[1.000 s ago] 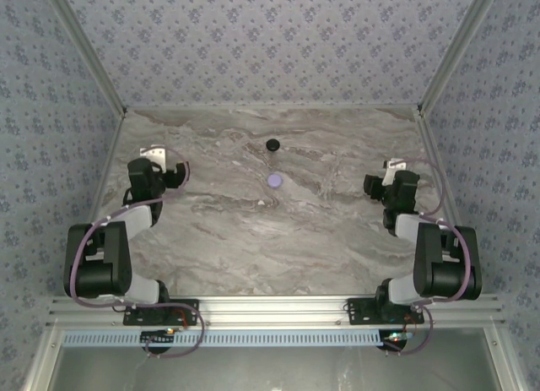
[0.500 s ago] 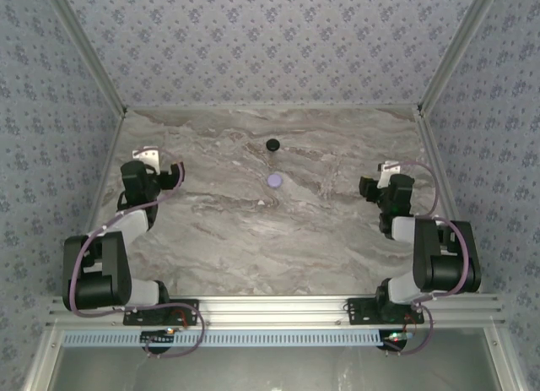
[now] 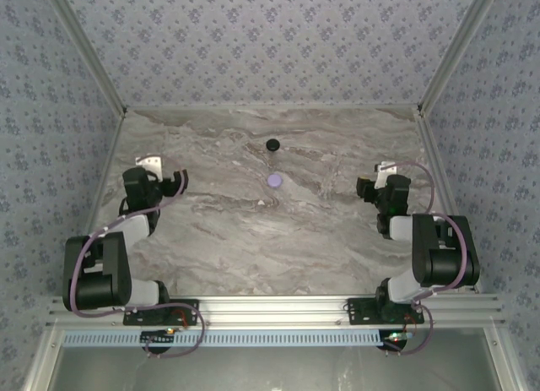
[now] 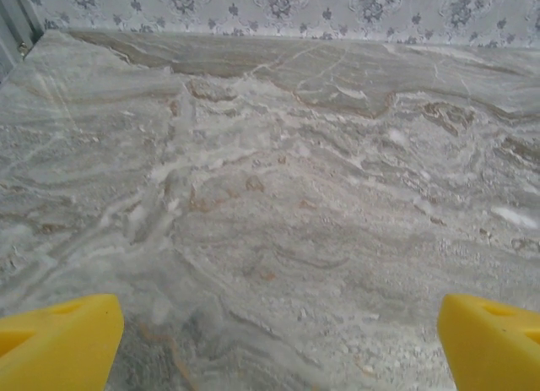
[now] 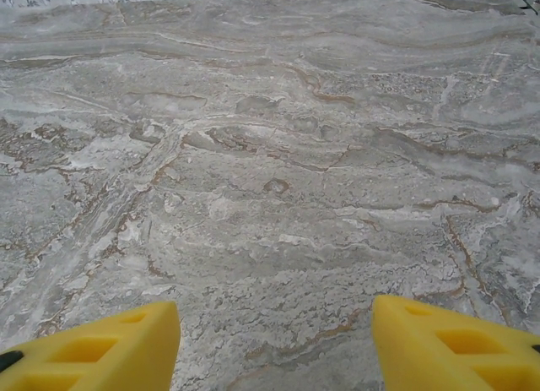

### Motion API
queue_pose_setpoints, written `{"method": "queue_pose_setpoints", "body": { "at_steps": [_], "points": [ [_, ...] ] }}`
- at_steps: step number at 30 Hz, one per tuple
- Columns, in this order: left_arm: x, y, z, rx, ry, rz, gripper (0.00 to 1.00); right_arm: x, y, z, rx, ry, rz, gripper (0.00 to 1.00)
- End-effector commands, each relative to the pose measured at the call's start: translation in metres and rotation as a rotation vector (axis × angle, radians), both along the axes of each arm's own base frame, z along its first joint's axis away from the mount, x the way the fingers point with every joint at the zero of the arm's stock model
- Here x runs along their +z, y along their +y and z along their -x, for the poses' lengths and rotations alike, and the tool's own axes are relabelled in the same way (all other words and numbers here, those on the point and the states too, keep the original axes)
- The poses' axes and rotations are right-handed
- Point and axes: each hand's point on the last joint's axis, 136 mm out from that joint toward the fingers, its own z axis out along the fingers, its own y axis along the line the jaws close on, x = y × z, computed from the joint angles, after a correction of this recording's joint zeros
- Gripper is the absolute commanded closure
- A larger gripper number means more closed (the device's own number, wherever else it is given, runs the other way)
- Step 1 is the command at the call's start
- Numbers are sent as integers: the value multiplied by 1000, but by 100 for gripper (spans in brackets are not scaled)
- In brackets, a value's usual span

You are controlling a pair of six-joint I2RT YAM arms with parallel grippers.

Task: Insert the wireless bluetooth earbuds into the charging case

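Observation:
The round pale lavender charging case [image 3: 274,180] lies at the middle of the marble table [image 3: 228,239] in the top view. Just in front of it is a tiny dark speck [image 3: 264,203], too small to tell whether it is an earbud; the earbuds are otherwise not made out. My left gripper [image 3: 175,181] sits low at the table's left side, far from the case. In the left wrist view it [image 4: 278,328] is open, with bare marble between its yellow fingers [image 4: 59,340]. My right gripper [image 3: 364,188] is at the right side, and its own view shows it [image 5: 274,336] open too, holding nothing.
A black round object [image 3: 272,144] sits behind the case toward the back wall. Patterned walls and aluminium rails [image 3: 434,154] close in the table on three sides. Both arms are folded near their bases at the front rail [image 3: 270,306].
Both arms have folded in slightly: the left wrist dropped a little toward the near side, the right wrist edged left. The case and black object have not moved.

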Motion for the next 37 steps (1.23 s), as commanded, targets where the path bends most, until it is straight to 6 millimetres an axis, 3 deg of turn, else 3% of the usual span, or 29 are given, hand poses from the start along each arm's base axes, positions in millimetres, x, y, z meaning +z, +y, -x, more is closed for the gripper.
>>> {"method": "queue_pose_setpoints", "body": {
  "at_steps": [1, 6, 9, 16, 19, 37],
  "points": [
    [1, -5, 1, -30, -74, 12, 4, 0, -1, -1, -6, -12, 24, 33],
    [-14, -6, -1, -41, -74, 10, 4, 0, -2, 0, -8, -10, 25, 23],
    [-23, -5, -3, -35, -80, 12, 3, -1, -2, 0, -10, -8, 27, 0],
    [-28, -7, -7, -22, -33, -23, 1, 0, -2, -1, -11, -9, 30, 0],
    [-29, 4, -10, 70, -15, -50, 1, 0, -1, -1, -10, -10, 29, 0],
    [-29, 4, -10, 70, -15, -53, 1, -1, -1, 0, -9, -9, 28, 0]
  ]
}}
